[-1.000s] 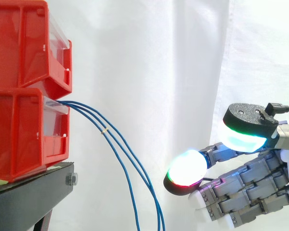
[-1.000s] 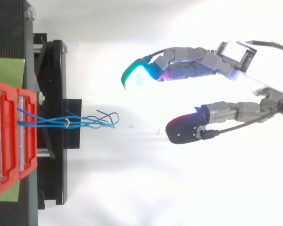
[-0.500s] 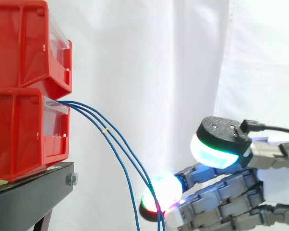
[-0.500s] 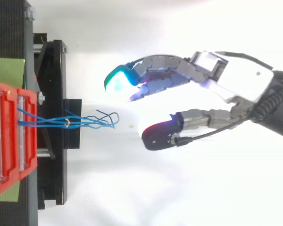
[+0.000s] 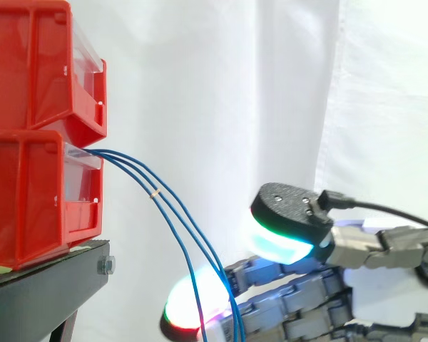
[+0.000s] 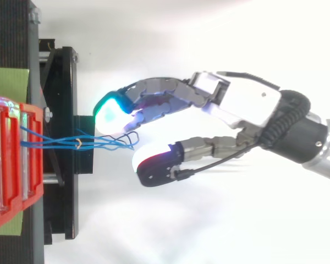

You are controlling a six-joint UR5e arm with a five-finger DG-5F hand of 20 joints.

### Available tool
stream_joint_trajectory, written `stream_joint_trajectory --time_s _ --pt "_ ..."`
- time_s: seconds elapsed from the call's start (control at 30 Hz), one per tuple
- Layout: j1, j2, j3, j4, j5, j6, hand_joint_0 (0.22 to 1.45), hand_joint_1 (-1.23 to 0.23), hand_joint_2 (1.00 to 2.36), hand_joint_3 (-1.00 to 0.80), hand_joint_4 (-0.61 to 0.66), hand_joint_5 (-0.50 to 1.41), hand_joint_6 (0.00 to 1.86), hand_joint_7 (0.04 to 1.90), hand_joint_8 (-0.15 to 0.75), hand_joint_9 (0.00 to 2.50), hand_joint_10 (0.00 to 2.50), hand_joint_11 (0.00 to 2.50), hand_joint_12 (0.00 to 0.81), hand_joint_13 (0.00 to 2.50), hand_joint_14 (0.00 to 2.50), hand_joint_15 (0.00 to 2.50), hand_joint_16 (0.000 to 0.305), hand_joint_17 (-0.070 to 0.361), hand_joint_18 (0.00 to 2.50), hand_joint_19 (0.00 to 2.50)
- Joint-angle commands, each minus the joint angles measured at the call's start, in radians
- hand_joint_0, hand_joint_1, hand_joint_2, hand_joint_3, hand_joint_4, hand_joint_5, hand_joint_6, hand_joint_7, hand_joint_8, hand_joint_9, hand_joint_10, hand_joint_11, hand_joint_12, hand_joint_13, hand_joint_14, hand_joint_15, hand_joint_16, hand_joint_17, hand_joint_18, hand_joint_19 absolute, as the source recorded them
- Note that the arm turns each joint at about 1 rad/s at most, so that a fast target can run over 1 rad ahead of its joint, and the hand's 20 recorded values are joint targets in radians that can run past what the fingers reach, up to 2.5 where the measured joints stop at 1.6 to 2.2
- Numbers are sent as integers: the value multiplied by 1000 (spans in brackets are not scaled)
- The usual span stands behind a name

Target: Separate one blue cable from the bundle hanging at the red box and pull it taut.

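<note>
Three blue cables (image 5: 172, 217) come out of the lower red box (image 5: 28, 192) and hang down to the right, tied together by a small yellow band (image 5: 155, 193). From above, the cable bundle (image 6: 66, 143) ends in loose curls beside the fingers. My hand (image 6: 247, 104) reaches in from the right, open, fingers fairly straight and thumb spread apart. The cable ends lie at the mouth of the gap between the fingers (image 6: 154, 96) and the thumb (image 6: 159, 168). In the side view the hand (image 5: 385, 285) is low, and the cables cross in front of its glowing fingertips (image 5: 192, 313).
A second red box (image 5: 36, 64) is stacked on the lower one, both on a black stand (image 5: 50, 285). A white curtain (image 5: 235, 85) hangs behind. Green tape (image 6: 8, 80) lies on the stand beside the boxes.
The hand has moved left towards the boxes and sunk lower, from well clear of the cables to having its fingertips reach the hanging ends. The cables hang as before.
</note>
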Motion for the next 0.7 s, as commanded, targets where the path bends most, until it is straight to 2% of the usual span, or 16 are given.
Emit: stream_joint_trajectory --time_s 0.0,0.03,0.4,0.43,0.53,0.67 --pt "-4 -41 62 -11 -22 22 591 -709 1003 -456 301 -185 503 842 312 727 10 342 313 545 6 158 33 75 393 251" --pt "-4 -42 73 -20 -37 31 593 -729 1002 -464 300 -186 503 864 312 731 12 434 319 566 7 198 34 76 404 256" --pt "-4 -41 81 -11 -43 45 626 -794 1000 -500 321 -179 503 929 323 776 14 574 326 676 12 281 33 75 525 261" --pt "-4 -41 81 -11 -43 51 627 -732 1000 -493 325 -174 503 942 329 799 14 580 325 704 11 306 33 74 533 268" --pt "-4 -41 81 -11 -43 71 635 -673 1002 -472 332 -167 503 960 332 823 14 585 318 719 12 318 32 73 541 282" --pt "-6 -41 81 -11 -45 86 637 -638 1003 -458 334 -163 503 969 335 832 16 593 316 725 12 320 32 72 550 279"
